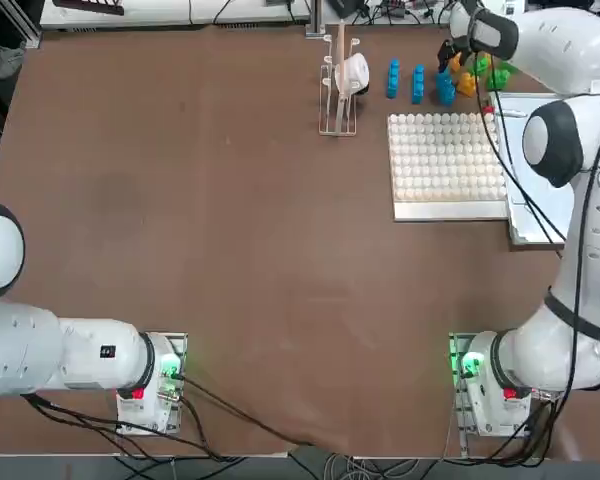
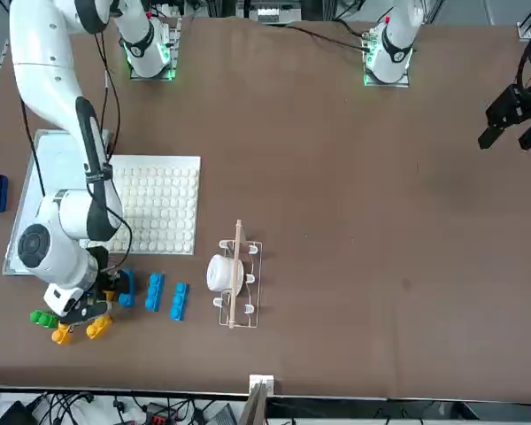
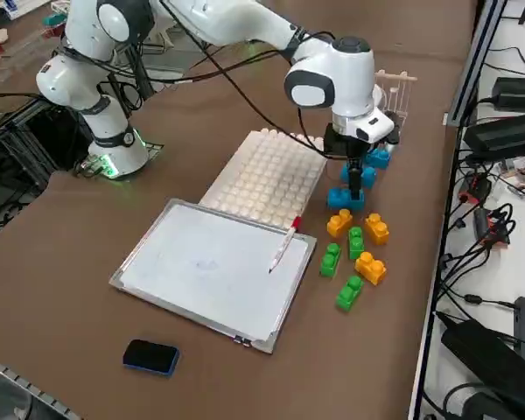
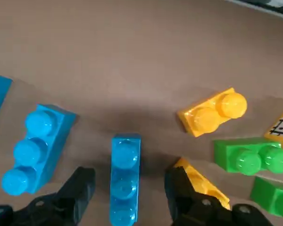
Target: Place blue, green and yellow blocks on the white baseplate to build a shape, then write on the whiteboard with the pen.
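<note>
- Our right gripper is low over the blue block past the white baseplate, fingers open astride it.
- Risk: a finger clips the nearby yellow block, grip skews.

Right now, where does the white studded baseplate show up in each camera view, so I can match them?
Top view: white baseplate right of centre, near the far edge.
Front view: white baseplate at left, mid-height.
Right side view: white baseplate at centre, beyond the whiteboard.
Right wrist view: not in it.
Shared landmark: the blue blocks, the end one of which the right gripper straddles, jaws open.
</note>
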### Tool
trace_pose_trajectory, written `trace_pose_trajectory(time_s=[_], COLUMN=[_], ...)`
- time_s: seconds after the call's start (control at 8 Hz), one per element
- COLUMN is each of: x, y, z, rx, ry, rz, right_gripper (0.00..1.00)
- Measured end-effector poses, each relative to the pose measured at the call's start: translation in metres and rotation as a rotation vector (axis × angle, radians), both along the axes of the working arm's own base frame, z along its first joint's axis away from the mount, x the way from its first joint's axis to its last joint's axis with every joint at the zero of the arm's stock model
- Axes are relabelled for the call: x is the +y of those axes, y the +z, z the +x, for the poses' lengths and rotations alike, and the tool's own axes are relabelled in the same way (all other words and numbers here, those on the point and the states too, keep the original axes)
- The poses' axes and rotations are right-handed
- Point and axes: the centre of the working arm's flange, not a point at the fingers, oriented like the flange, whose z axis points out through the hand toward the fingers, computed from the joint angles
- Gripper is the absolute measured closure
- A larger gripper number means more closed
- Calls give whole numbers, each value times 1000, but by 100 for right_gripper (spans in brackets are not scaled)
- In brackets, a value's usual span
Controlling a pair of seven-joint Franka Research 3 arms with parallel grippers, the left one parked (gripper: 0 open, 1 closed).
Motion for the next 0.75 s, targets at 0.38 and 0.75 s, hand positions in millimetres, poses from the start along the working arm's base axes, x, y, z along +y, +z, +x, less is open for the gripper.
trace_pose_trajectory(time_s=[0.38, 0.75], x=[2, 3], y=[-24, -33], z=[-2, -2], rx=[19, 28], ry=[10, 48], rz=[-3, -9], right_gripper=[16, 19])
